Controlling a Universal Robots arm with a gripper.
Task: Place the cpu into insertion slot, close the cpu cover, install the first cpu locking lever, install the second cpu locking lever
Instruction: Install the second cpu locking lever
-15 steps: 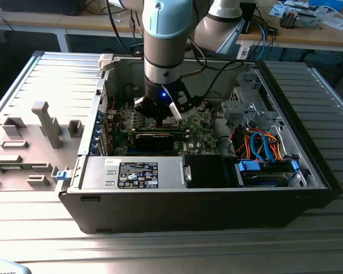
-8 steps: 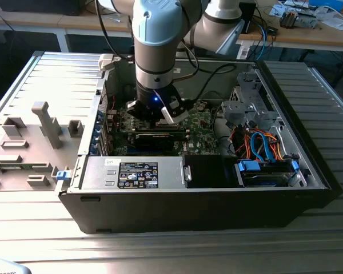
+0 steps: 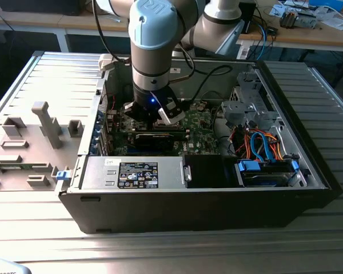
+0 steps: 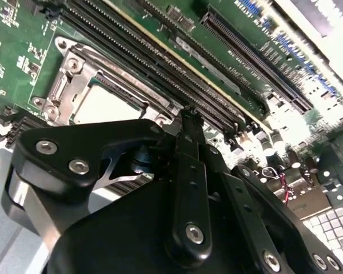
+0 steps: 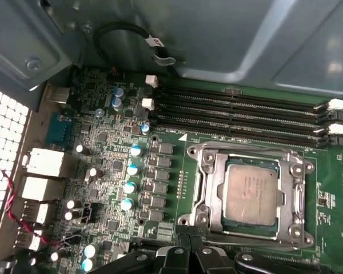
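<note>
Cpu (image 5: 250,191) seated in insertion slot (image 5: 214,220), cpu cover (image 5: 297,197) lying flat around it. Gripper (image 5: 188,242) hovering just beside socket edge; fingers fully shut.

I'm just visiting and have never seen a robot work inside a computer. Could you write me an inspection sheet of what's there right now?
Surface: ribbed metal table carrying the open computer case.
Job's things: cpu lies in the insertion slot; cpu cover lies down around it.
Clutter: grey plastic fixtures on the exterior view's left.
Grippers: gripper hangs just above the motherboard, beside the slot, holding nothing.
Cables: orange and blue leads by the drive bay; red-black wires in the first wrist view.
Surroundings: wooden benches behind.
</note>
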